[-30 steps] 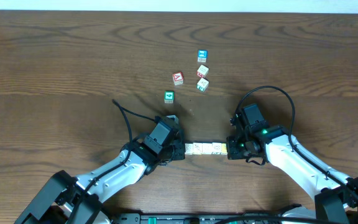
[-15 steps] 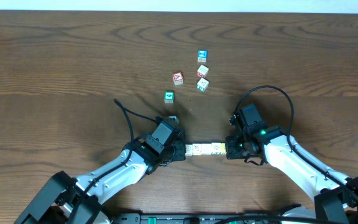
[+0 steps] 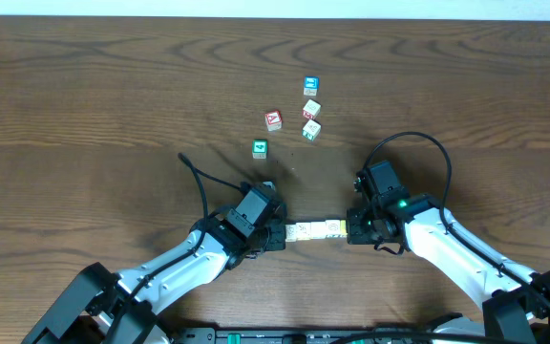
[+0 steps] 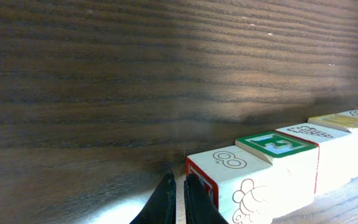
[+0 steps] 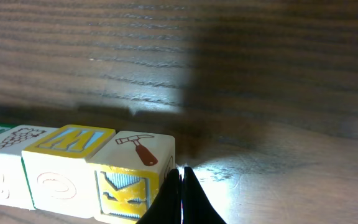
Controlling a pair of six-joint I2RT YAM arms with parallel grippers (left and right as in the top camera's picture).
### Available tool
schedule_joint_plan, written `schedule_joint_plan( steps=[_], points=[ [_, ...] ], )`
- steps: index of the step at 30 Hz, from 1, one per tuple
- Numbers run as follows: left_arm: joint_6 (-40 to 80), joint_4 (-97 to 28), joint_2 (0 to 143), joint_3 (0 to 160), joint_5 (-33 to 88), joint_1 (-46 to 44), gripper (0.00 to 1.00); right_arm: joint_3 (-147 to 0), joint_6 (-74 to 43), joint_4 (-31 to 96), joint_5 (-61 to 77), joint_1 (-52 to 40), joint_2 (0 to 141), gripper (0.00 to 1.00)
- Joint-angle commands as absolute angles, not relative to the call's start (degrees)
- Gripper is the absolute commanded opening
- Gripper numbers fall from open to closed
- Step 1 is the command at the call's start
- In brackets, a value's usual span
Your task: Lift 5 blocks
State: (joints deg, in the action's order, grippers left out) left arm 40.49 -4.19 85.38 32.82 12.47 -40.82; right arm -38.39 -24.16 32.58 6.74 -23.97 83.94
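Note:
A short row of cream and yellow blocks point(image 3: 315, 229) lies end to end between my two grippers. The left gripper point(image 3: 278, 233) is shut with nothing between its fingers, and its tip point(image 4: 178, 182) rests against the row's left end, a cream block with a red side point(image 4: 229, 174). The right gripper point(image 3: 350, 230) is also shut on nothing, its tip point(image 5: 181, 173) touching the hammer-marked block point(image 5: 138, 155) at the right end. Beside that block sits a yellow-topped one point(image 5: 73, 140). I cannot tell whether the row is off the table.
Further back lie loose cubes: a green one point(image 3: 260, 148), a red one point(image 3: 273, 119), a blue one point(image 3: 310, 86) and two white ones point(image 3: 311, 109) point(image 3: 310, 130). A black cable point(image 3: 418, 143) loops above the right arm, another point(image 3: 194, 177) trails from the left.
The left gripper has crept slightly toward the right one, and the row of blocks between them looks about the same length. The loose cubes have not moved.

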Motion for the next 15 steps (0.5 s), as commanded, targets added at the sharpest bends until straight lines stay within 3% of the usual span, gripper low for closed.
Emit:
schedule_joint_plan(
  steps=[1,13,15],
  points=[
    [40.6,-4.2,85.6,33.1,12.3,-41.2,0.09,-38.3,-26.2,32.6,5.6,-24.8,83.9,0.02],
    [40.6,-4.6,85.6,33.1,10.0,-41.2,0.17,-38.3,-26.3,33.6,1.3,-24.7,83.9,0.15],
    [40.6,-5.0,85.6,33.1,9.3,-41.2,0.24,-38.3,-26.9,34.6,0.5,-24.8,83.9,0.16]
  ],
)
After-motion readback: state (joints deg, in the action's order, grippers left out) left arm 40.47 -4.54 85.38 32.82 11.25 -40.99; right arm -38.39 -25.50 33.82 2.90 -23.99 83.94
